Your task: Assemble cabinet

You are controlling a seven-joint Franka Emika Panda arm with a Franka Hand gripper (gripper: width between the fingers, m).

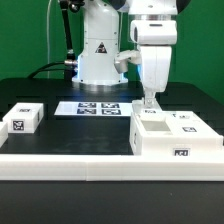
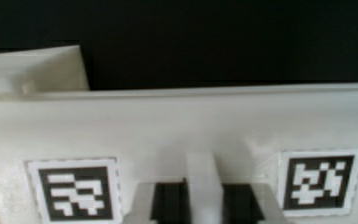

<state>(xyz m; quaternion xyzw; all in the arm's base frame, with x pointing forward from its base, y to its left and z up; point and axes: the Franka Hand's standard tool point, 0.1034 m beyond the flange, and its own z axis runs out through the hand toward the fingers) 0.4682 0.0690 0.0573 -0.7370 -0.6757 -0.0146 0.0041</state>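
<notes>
The cabinet [image 1: 175, 138] is a large white box at the exterior view's right, with tags on its top and front. My gripper [image 1: 150, 103] stands straight down over the box's far-left top corner. In the wrist view the cabinet body [image 2: 194, 120] fills the lower part of the picture, with a tag on each side. My gripper [image 2: 206, 192] has its two dark fingers [image 2: 167, 203] pressed against a narrow upright white panel [image 2: 206, 175] that runs between them. A smaller white tagged panel piece [image 1: 22, 119] lies apart at the exterior view's left.
The marker board [image 1: 100, 107] lies flat in front of the white robot base [image 1: 98, 55]. A long white rail [image 1: 100, 160] runs along the table's front edge. The table top is black.
</notes>
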